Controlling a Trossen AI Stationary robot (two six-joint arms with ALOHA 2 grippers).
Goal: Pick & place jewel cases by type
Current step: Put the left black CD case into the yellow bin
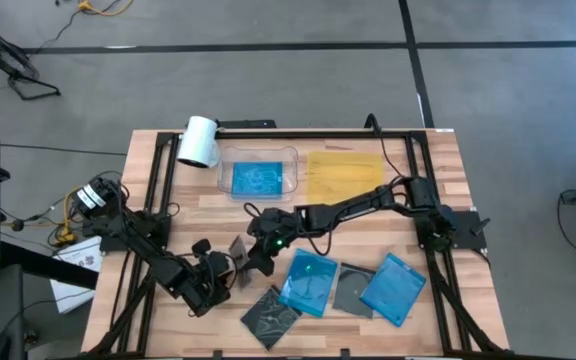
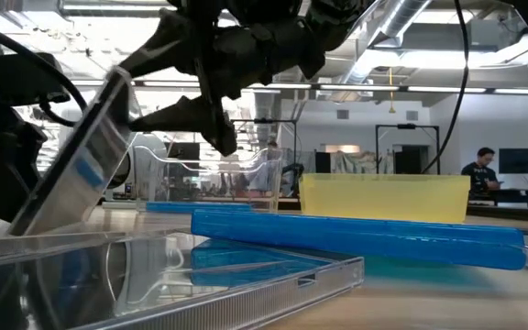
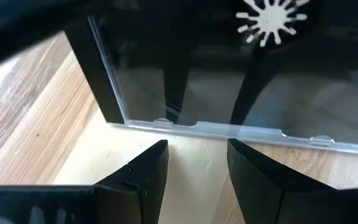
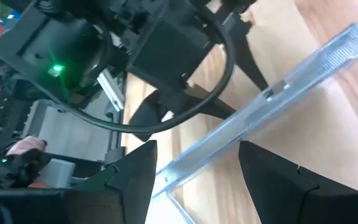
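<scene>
1. Step in hand: sorting the jewel cases by type. I am busy with one grey-clear case [image 2: 85, 160], which stands tilted on edge near the table's middle front, between my two grippers.
2. My left gripper [image 3: 197, 146] sits low on the table at the case's lower edge. Its fingers stand part open with bare wood between them. The case's clear rim lies just ahead of the tips, and I cannot tell whether it touches them.
3. My right gripper [image 4: 197, 149] reaches in from the opposite side. Its fingers are part open, and the case's upper edge runs slantwise just past their tips, not yet pinched.
4. Sorted so far, as I judge it: one blue case [image 1: 258, 178] lies in the clear tray [image 1: 290, 156] at the back. The yellow tray [image 1: 343, 172] beside it looks empty.
5. Still waiting at the front:
   - two blue cases [image 1: 308, 280] [image 1: 393, 290];
   - two grey-clear ones [image 1: 271, 312] [image 1: 351, 290], lying flat and apart from each other.
6. Next move, as I judge it: my right fingers should straddle the raised edge squarely and close on it. The left must stay steady as a prop until the pinch is firm.
7. Risk: the case is thin, smooth and leaning, so a skewed or early pinch may knock it flat or make it slide.
8. After that comes the carry to a back tray, probably the yellow one.
</scene>
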